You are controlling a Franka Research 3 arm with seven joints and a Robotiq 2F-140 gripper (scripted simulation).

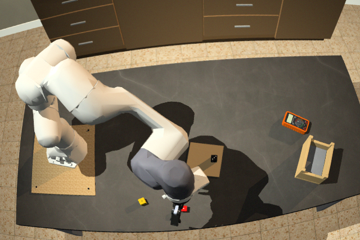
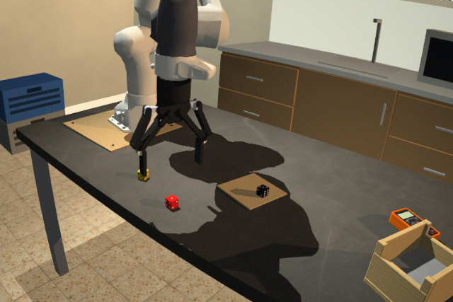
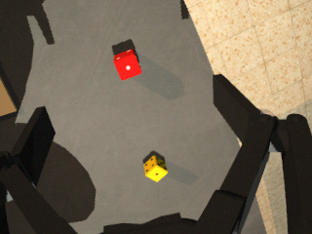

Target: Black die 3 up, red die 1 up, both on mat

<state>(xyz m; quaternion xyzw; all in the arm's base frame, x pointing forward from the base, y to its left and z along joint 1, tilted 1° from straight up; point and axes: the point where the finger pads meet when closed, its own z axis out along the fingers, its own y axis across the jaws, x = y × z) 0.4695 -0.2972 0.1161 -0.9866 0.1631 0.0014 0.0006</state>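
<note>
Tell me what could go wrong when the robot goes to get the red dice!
The red die already shows 1, so a clumsy grab might tip it over. The wide-open gripper could perhaps bump the yellow die and change its number.
</note>
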